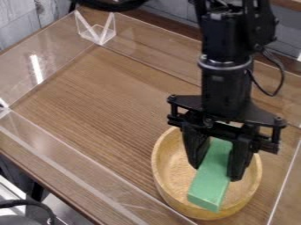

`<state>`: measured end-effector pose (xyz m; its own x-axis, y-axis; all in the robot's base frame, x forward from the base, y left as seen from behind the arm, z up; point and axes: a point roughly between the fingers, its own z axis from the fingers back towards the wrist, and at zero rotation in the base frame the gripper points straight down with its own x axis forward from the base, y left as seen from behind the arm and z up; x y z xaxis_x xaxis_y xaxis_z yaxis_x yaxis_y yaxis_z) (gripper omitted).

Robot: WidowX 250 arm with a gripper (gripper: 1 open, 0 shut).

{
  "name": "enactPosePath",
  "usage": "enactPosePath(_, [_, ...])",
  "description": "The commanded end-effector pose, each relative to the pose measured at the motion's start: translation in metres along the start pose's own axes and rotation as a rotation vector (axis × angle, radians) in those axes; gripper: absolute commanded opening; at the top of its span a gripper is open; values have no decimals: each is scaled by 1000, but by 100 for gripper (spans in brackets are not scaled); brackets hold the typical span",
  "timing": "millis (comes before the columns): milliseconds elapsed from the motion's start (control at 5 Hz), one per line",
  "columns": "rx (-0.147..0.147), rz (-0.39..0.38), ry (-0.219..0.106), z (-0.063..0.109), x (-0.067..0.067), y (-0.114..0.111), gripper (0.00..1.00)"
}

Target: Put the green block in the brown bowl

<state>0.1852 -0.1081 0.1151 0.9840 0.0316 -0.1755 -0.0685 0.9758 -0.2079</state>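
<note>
The brown bowl (165,167) sits at the front right of the wooden table. Above it the green block (214,184) hangs tilted, its lower end near the front rim. My gripper (220,158) points steeply down over the bowl, its two dark fingers shut on the block's upper end. The black arm rises straight above the bowl and hides the bowl's far rim.
A clear acrylic wall (70,167) edges the table on the left and front sides. A small clear plastic stand (97,29) sits at the back left. The wood surface (106,88) stretches left of the bowl.
</note>
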Motion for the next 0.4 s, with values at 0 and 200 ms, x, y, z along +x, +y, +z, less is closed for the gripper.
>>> enactPosePath(0, [-18, -2, -31, 9, 2, 0, 0])
enactPosePath(200, [-19, -3, -30, 9, 3, 1, 0])
